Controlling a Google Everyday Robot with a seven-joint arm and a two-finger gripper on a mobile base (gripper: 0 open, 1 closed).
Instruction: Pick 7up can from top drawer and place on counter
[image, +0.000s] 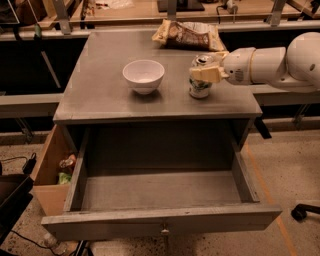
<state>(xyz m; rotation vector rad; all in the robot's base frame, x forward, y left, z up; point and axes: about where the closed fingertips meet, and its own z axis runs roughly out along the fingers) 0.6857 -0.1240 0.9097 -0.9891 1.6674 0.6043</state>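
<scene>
The 7up can (200, 88) stands upright on the grey counter (100, 85), right of the middle near the right edge. My gripper (204, 73) reaches in from the right on a white arm, and its pale fingers (206, 74) sit around the can's upper part. The top drawer (160, 222) is pulled wide open below the counter, and nothing shows inside it. Its front panel carries a small metal knob (163, 230).
A white bowl (143, 76) sits on the counter left of the can. A snack bag (189, 35) lies at the counter's back right. A brown cardboard box (50, 172) with items stands on the floor left of the drawer. Workbenches run behind.
</scene>
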